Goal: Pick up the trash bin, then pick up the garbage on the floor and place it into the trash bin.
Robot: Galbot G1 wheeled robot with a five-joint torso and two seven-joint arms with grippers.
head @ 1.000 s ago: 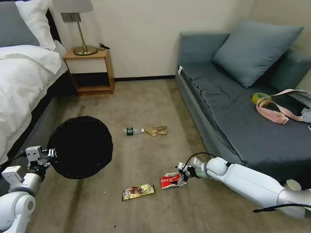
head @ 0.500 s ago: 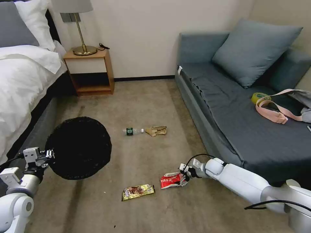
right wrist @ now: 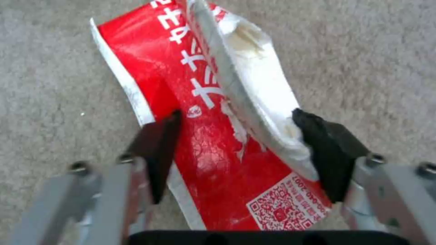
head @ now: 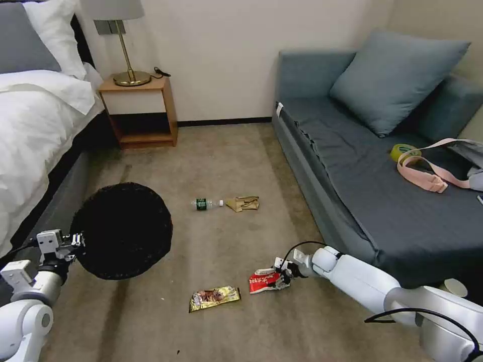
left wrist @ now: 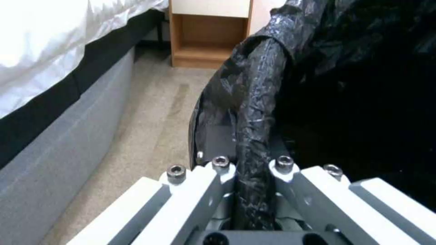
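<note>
Down at carpet level, the right wrist view gives what the head view cannot: the right claw [right wrist: 236, 136] stands spread wide, one dark pad on each side of the red-and-white snack wrapper [right wrist: 213, 112], whose folded white flap rises between them. The pads look to be at the wrapper's edges without pinching it, though whether they touch is hard to say. From the head view the same right claw [head: 283, 274] sits low at the wrapper's [head: 264, 281] sofa-side end, the wrapper flat on the floor [head: 226, 241].

Just beside that wrapper, on the side away from the sofa [head: 352, 166], lies the gold-brown snack wrapper [head: 215, 297], apart from it and untouched.

Close in, the left wrist view shows the left claw [left wrist: 252, 170] clenched on the lined rim of the trash bin [left wrist: 259, 112], the black liner bunched between its white fingers [left wrist: 200, 194]. The head view adds the rest: the left claw [head: 75, 244] holds the bin [head: 123, 229] tipped so its dark mouth faces the camera, well apart from the red-and-white wrapper, toward the bed [head: 40, 125].

Farther off than the wrappers, the clear plastic bottle [head: 206, 203] and the crumpled tan paper bag [head: 244, 203] lie near each other on the floor, bottle cap toward the bag.
</note>
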